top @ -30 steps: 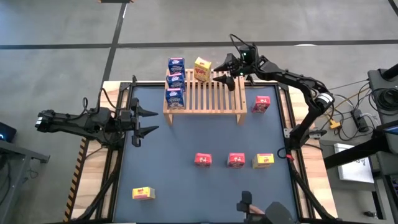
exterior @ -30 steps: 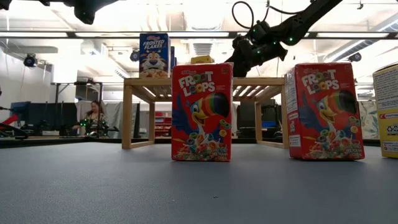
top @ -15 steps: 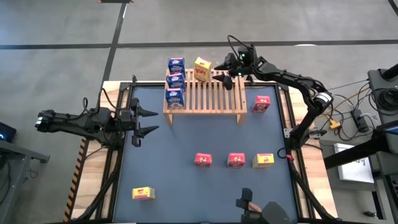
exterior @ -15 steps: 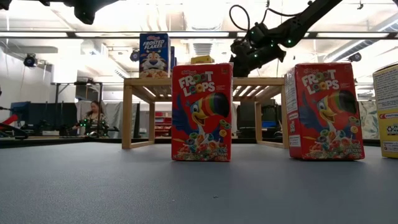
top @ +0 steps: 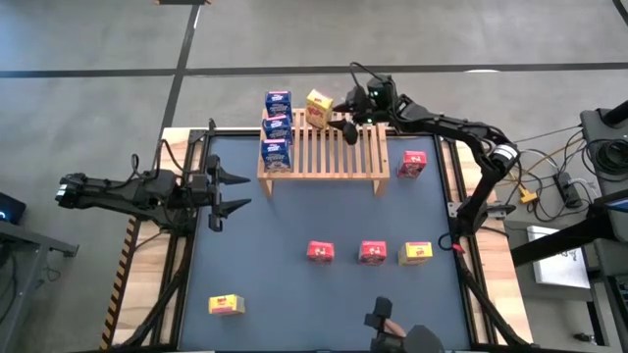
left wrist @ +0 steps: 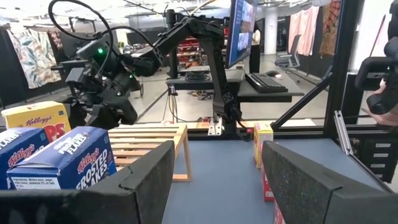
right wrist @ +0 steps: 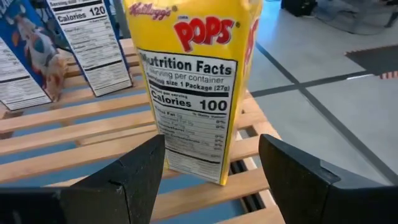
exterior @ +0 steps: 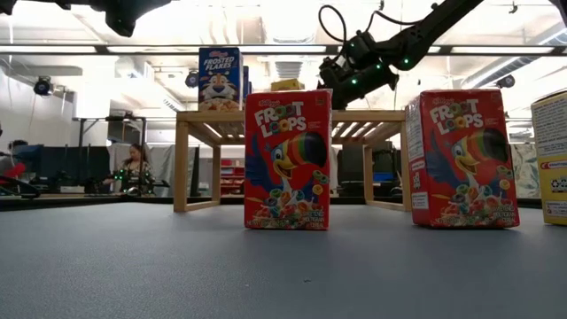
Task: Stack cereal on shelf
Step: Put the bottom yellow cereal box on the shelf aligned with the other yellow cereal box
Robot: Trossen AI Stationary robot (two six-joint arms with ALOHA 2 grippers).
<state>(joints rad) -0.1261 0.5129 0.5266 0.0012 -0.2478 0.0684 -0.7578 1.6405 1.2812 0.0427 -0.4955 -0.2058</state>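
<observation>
Shelf (top: 324,152) at table's far edge: 3 blue boxes (top: 277,128) lined along its left end, yellow Pops box (top: 319,108) upright at far edge.
Change: right gripper (top: 345,120) has slid left along shelf over last sec, now just beside Pops box. Prob lining up to nudge/regrip; box looks already placed.
Right fingers (right wrist: 130,177) spread, straddling box, touching nothing, holding nothing.
Left gripper (top: 228,191) parked at table's left, spread, empty.
Still on table: 3 red, 2 yellow.

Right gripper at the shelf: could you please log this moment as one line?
right gripper: open, facing yellow box on shelf | left gripper: open, waiting at table's left
</observation>
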